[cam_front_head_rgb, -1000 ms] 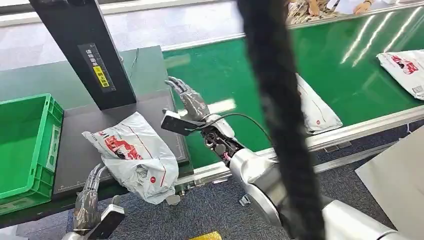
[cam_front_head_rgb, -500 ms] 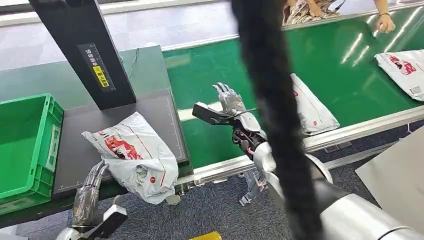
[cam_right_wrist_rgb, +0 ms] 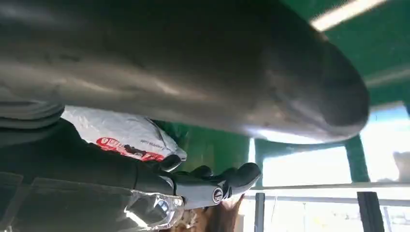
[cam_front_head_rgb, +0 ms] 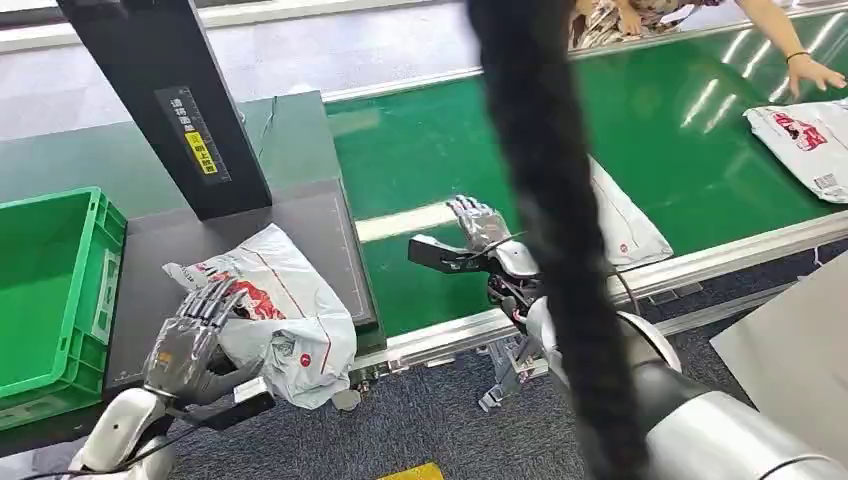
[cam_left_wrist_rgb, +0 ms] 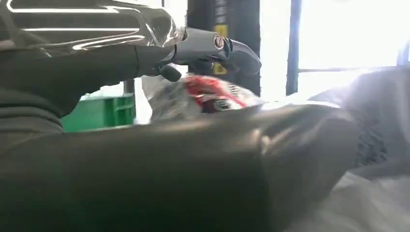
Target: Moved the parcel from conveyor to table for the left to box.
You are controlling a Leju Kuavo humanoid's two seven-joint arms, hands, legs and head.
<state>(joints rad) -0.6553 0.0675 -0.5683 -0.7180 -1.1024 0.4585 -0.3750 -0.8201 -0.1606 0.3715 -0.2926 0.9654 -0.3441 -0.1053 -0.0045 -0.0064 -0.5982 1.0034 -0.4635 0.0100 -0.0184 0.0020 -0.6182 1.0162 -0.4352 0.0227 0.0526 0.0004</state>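
Near edge: speckled grey carpet floor (cam_front_head_rgb: 420, 420). Left robot hand (cam_front_head_rgb: 190, 335) lies w/ fingers spread on crinkly white plastic parcel (cam_front_head_rgb: 275, 310), red print, sitting on matte dark counter (cam_front_head_rgb: 150, 300), corner overhanging front edge. Green ribbed crate (cam_front_head_rgb: 50, 290) just beside. Right robot hand (cam_front_head_rgb: 478, 225) spread, empty, over smooth glossy green conveyor (cam_front_head_rgb: 650, 150). Further back 2 more white parcels; a person's hand (cam_front_head_rgb: 815, 72) near the far one.

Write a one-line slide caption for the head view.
Left hand rests on the white plastic parcel on the dark table; right hand hovers open over the green conveyor belt.
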